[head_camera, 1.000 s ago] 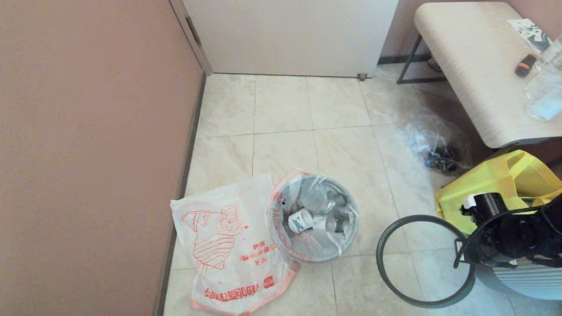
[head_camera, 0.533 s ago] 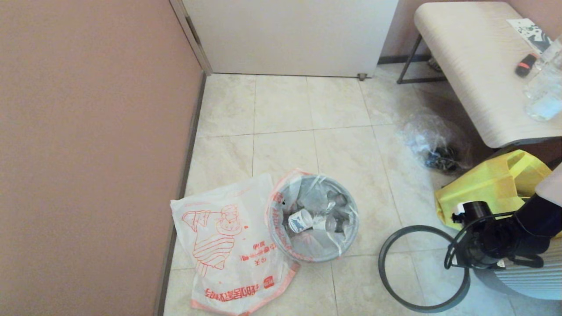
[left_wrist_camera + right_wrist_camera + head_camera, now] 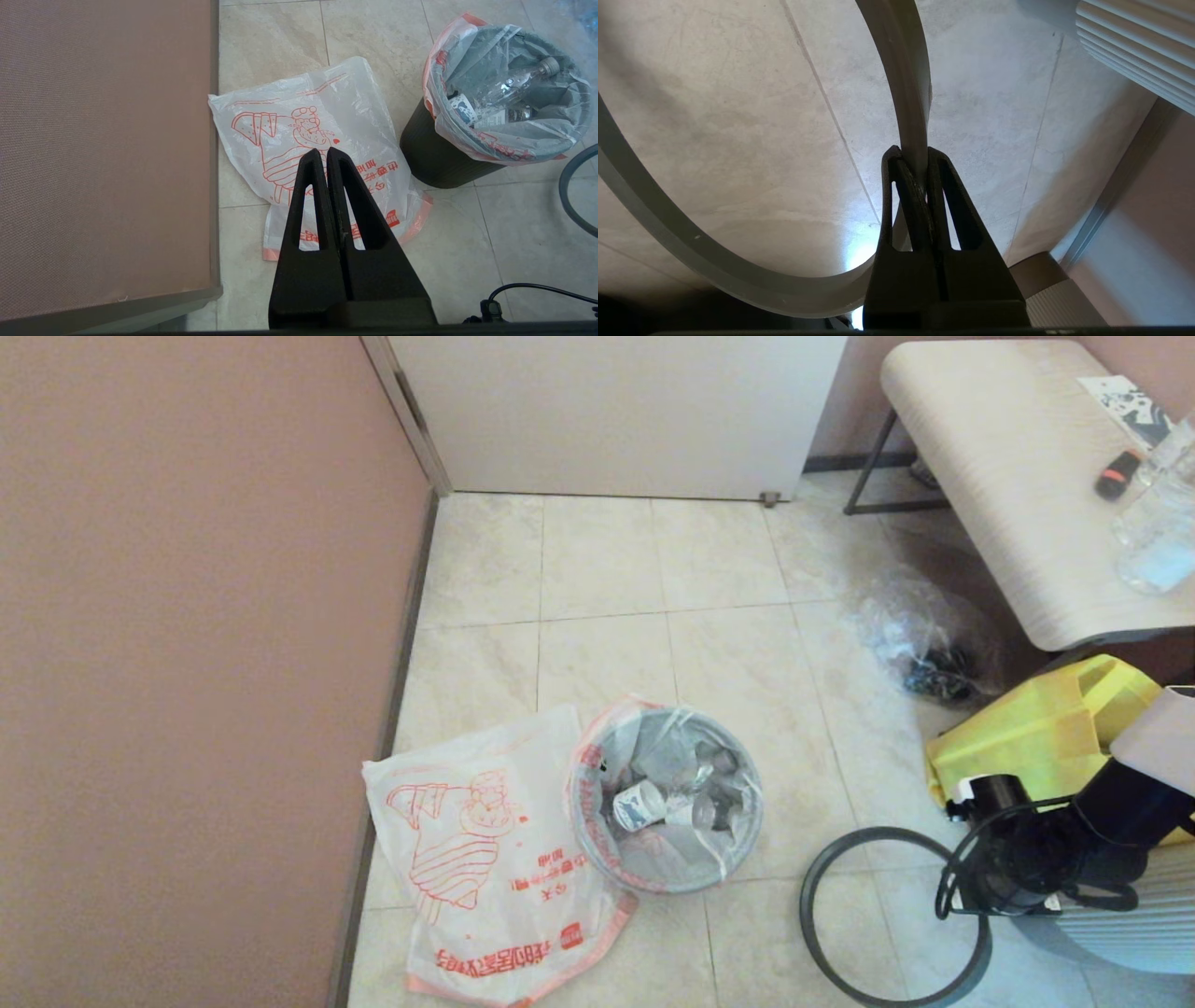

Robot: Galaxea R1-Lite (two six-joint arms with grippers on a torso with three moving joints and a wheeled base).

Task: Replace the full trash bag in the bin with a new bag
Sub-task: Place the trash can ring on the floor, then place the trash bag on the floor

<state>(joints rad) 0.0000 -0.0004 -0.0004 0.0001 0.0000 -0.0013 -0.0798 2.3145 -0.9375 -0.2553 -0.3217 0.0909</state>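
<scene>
Nearest the robot, low on its right side, the right gripper (image 3: 915, 163) has its jaws pinched tight on the thin grey hoop rim (image 3: 822, 933), which is off the bin and is held up in the air above the floor tiles; the hoop looks stiff and light, so an edge pinch like this should carry it, though a narrow smooth band could twist in the grip. The left gripper (image 3: 325, 156) is parked with its jaws pressed together on nothing, above the new bag (image 3: 476, 859), which lies flat on the tiles, its far side touching the bin (image 3: 434, 158). That film is thin, limp and probably slippery; it is best taken by pinching a raised wrinkle or the pink edge. A little farther stands the bin, with the full trash bag (image 3: 667, 793) inside and its mouth folded over the lip. The clear bottles make it bulky rather than heavy; gathering the folded pink-red edge seems the safest hold, since the film may tear. Beyond lie a yellow tote (image 3: 1036, 728) and a clear plastic bag (image 3: 920, 635)
</scene>
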